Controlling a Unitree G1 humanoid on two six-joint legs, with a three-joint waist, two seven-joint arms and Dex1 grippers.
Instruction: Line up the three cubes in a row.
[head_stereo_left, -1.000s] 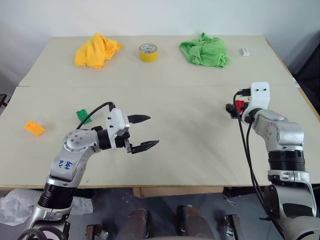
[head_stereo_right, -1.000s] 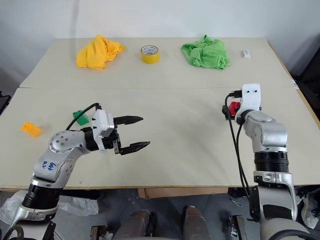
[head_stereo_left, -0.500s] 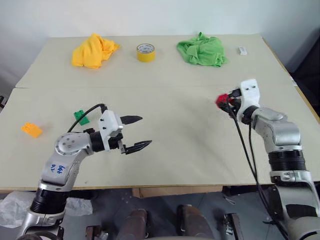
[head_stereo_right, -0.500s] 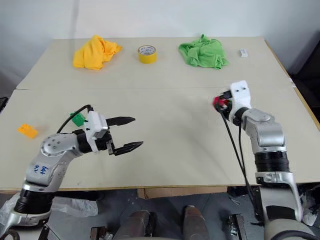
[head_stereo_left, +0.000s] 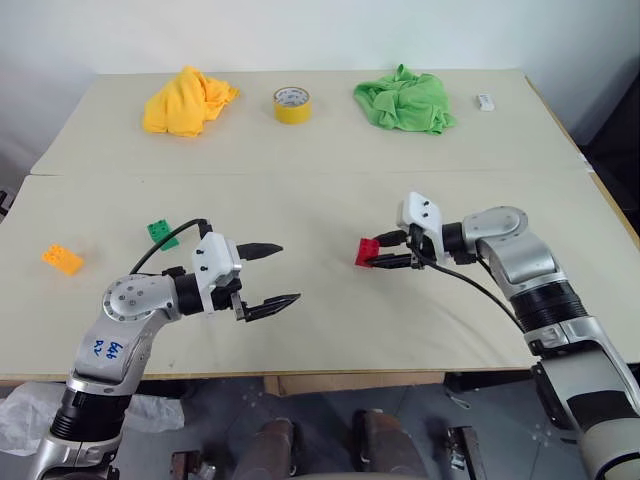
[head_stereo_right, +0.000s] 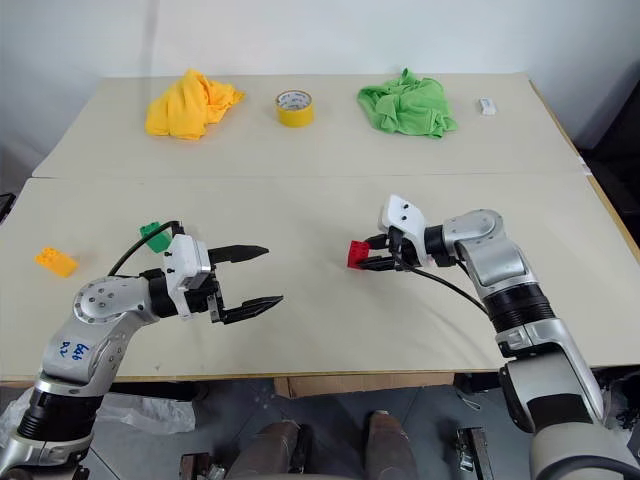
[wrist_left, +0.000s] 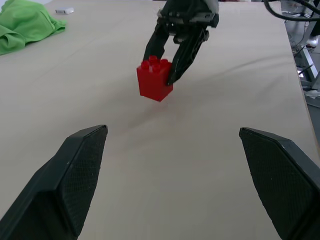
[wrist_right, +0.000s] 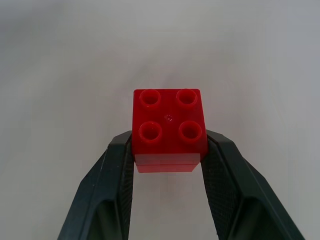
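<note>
We see 3 studded cubes: the red cube (head_stereo_left: 367, 252) mid-table, held, right of the green cube (head_stereo_left: 160, 232); the orange-yellow cube (head_stereo_left: 62, 259) lies left of green.

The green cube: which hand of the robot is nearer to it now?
Left. The left hand hangs open just to the right of the green cube; the right hand, shut on the red cube, is further right.

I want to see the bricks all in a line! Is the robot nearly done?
Not yet. No brick is lined up so far. The right claw is shut on the red cube near the middle of the table. The left claw is open and empty. The green cube and the orange-yellow cube sit apart on the left, so all three need lining up.
</note>
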